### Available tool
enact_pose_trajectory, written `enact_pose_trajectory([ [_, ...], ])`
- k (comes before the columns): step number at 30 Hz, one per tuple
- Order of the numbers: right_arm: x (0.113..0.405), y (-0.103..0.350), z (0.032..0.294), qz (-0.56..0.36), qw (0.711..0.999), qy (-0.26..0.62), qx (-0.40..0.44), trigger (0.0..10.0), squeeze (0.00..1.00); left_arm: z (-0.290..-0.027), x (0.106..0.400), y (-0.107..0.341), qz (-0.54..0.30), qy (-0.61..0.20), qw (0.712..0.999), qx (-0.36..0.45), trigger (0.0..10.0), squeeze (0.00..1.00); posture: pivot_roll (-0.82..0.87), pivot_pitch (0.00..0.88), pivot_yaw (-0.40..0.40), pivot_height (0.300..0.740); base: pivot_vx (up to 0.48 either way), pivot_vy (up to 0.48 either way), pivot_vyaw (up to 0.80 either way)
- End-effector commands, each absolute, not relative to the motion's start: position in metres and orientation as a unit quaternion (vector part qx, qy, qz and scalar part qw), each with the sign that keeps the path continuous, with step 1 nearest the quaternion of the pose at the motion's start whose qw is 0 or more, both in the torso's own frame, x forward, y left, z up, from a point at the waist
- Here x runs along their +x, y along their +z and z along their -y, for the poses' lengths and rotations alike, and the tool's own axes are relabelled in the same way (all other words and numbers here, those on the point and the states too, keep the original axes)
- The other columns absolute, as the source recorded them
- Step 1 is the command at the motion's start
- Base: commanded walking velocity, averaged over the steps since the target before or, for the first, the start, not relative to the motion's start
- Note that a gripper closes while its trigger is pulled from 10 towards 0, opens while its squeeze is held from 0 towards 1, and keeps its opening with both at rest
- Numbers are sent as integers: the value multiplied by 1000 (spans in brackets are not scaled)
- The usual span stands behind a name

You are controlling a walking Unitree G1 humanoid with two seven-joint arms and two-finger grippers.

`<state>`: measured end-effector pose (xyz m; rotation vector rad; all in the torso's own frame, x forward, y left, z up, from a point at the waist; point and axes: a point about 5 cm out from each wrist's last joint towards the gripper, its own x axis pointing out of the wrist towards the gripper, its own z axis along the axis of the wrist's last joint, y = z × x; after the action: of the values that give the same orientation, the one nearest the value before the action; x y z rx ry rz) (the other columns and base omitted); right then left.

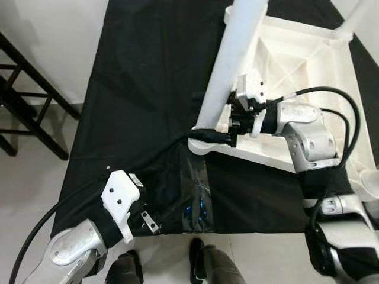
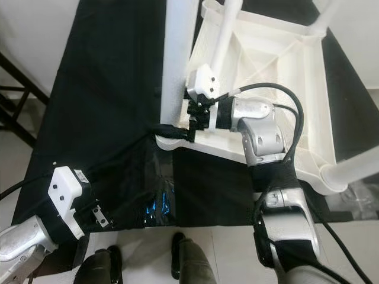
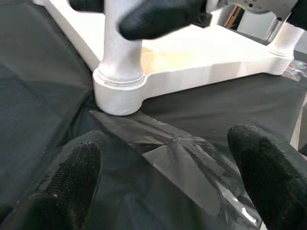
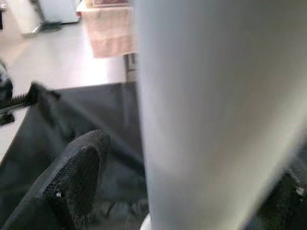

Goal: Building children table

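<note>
White plastic all over: the kids' table top (image 1: 284,47) is lying flipped, underside up, on a bench (image 1: 142,71) covered with black cloth, off toward the right and far part of it. One white leg (image 1: 228,65) is standing in the corner socket (image 1: 201,145) nearest the robot, long axis running straight up from the socket toward the camera, so it looks like a fat tube getting wider at the top of the head views. Another leg (image 2: 222,35) sticks up from a far corner and one (image 2: 355,168) pokes out at the right corner.

Right gripper (image 1: 234,121) is open around the near leg low down, just above the socket, one black finger (image 4: 72,182) on each side of the tube in the wrist view.

Left gripper (image 1: 148,216) is hanging over the near edge of the bench, fingers (image 3: 62,187) spread apart with nothing between them, well apart from the leg. A crumpled clear plastic sheet (image 1: 192,189) lies on the cloth between it and the socket.
</note>
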<state>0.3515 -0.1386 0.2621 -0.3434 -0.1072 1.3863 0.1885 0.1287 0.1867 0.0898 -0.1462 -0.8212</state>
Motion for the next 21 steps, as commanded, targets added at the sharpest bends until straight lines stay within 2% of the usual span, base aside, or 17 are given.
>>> enact_pose_trajectory([
  [1,355,264,143,54,754,635,-157,10000,0,-128,185,186,66,-401,913,45,10000,0,153,302,-102,740,0,0,0],
  [3,359,265,143,55,757,634,-148,10000,0,-129,185,185,66,-400,913,45,10000,0,152,302,-102,740,0,0,0],
  [5,363,263,143,51,755,639,-140,4196,0,-129,184,185,65,-399,913,45,10000,0,155,302,-103,740,0,0,0],
  [6,364,262,144,44,750,645,-142,2980,0,-128,184,185,65,-400,913,45,10000,0,159,303,-104,740,0,0,0],
  [8,364,262,144,44,750,645,-142,2980,0,-128,184,185,65,-400,913,45,10000,0,159,303,-104,740,0,0,0],
  [9,365,261,147,36,744,651,-145,0,0,-128,184,186,65,-399,914,45,10000,0,162,306,-107,740,0,0,0],
  [21,366,256,150,24,723,673,-152,0,0,-128,184,186,67,-397,914,45,10000,0,149,308,-110,740,0,0,0],
])
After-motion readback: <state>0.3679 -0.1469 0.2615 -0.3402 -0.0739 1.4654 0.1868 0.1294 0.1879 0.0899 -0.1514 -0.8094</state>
